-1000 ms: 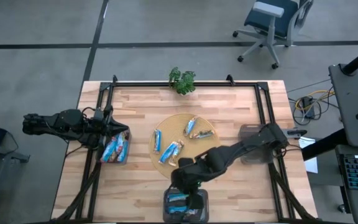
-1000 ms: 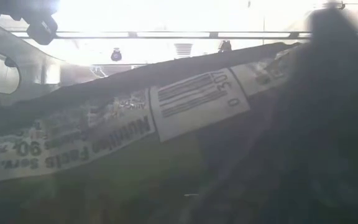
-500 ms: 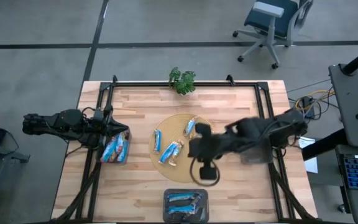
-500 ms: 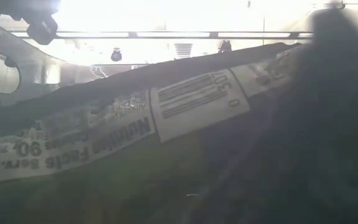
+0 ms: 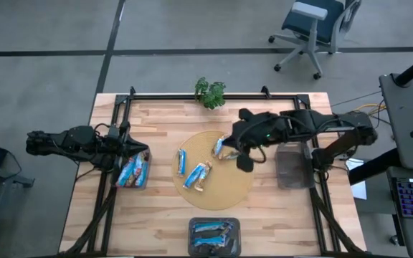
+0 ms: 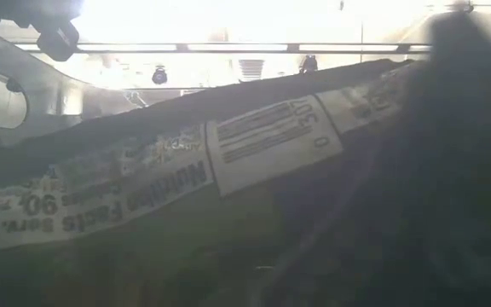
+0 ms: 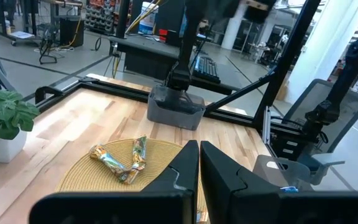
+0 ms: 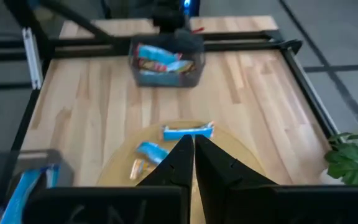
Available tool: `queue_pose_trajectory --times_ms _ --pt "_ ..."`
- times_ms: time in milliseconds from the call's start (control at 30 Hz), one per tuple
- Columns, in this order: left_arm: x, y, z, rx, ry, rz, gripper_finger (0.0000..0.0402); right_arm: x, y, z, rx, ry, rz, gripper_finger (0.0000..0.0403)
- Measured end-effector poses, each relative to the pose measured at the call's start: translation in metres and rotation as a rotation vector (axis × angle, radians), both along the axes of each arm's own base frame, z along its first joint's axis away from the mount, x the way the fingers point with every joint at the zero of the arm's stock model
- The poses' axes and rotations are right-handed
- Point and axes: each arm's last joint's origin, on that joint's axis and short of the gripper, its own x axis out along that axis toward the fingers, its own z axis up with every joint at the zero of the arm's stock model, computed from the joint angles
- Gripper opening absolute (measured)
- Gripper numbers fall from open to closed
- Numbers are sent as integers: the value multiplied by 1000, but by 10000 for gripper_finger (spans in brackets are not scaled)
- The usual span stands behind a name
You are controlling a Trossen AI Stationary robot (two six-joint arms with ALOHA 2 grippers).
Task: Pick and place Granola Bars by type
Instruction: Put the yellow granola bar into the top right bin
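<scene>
Several granola bars lie on a round woven mat (image 5: pixel 224 188): a blue one (image 5: pixel 181 159), a blue one and a blue and gold one (image 5: pixel 198 174) side by side, and two crossed ones (image 5: pixel 225 149), seen gold and green in the left wrist view (image 7: pixel 122 163). More bars fill the left bin (image 5: pixel 133 170) and the near bin (image 5: pixel 214 235). My right gripper (image 5: pixel 244 162) hangs shut and empty over the mat's right part, beside the crossed pair; its wrist view (image 8: pixel 192 149) shows blue bars (image 8: pixel 188 130) beyond it. My left gripper (image 5: pixel 145 152) waits shut above the left bin (image 7: pixel 199 158).
A grey bin (image 5: pixel 292 165) stands at the table's right edge, under my right arm. A small potted plant (image 5: pixel 210 92) sits at the far edge. Black rails frame the table. In the low view a printed wrapper (image 6: pixel 262 141) fills the picture.
My right gripper has risen from the near bin and swung toward the table's far edge, crossing the mat's right side; it now hangs beside the crossed pair of bars. The bars and bins have stayed in place.
</scene>
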Motion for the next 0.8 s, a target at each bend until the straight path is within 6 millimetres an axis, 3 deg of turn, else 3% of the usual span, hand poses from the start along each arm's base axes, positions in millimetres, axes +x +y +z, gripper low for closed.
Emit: queue_pose_trajectory --times_ms 667,800 --pt "6 -1 9 -22 -83 3 0 -98 -19 -86 101 -260 19 8" --pt "14 -2 15 -87 -143 13 0 -114 -21 -95 128 -333 9 8"
